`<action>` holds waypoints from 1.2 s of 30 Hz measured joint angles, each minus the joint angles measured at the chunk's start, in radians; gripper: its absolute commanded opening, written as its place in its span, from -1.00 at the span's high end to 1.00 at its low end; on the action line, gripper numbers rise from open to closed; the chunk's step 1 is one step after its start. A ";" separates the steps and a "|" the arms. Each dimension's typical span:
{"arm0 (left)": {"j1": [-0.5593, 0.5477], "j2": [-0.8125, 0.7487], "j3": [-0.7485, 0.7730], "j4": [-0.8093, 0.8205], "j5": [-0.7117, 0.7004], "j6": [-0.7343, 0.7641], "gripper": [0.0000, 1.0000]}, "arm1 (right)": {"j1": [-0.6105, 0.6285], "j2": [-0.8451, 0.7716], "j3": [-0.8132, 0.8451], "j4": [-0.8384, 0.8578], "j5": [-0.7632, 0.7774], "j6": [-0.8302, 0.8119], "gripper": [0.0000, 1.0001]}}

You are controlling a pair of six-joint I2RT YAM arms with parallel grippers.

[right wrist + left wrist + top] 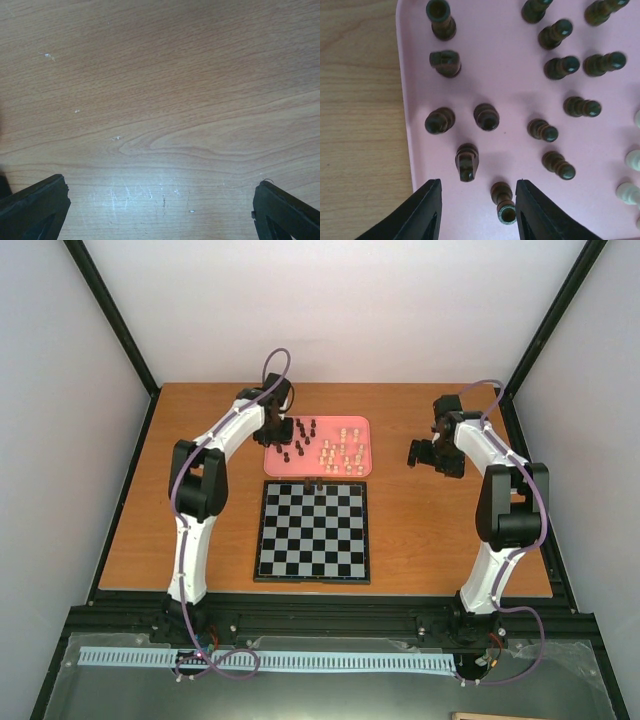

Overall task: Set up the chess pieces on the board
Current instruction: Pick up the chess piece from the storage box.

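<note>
The black-and-silver board (312, 531) lies mid-table, with two dark pieces (313, 484) on its far edge. The other chess pieces stand in a pink tray (360, 428) behind it: dark ones (297, 437) on the left, cream ones (343, 452) on the right. My left gripper (476, 200) is open above the tray's left side. A dark piece (503, 202) stands between its fingers, close to the right finger (540, 212), apart from both. Several dark pieces (486, 116) stand ahead of it. My right gripper (160, 205) is open wide over bare wood, right of the tray, holding nothing.
The wooden table (440, 530) has black frame rails along its sides and near edge. In the left wrist view the tray's left rim (405, 100) meets bare wood. Cream pieces (632, 160) show at the right edge.
</note>
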 measured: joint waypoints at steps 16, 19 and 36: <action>0.000 0.067 0.010 -0.035 -0.034 -0.023 0.26 | 0.000 0.014 0.008 -0.003 -0.001 -0.003 -1.00; 0.000 0.071 0.018 -0.034 -0.038 -0.025 0.28 | 0.000 0.014 0.008 -0.003 -0.001 -0.003 -1.00; 0.000 0.123 0.082 -0.036 -0.046 -0.029 0.44 | 0.000 0.014 0.008 -0.003 -0.001 -0.003 -1.00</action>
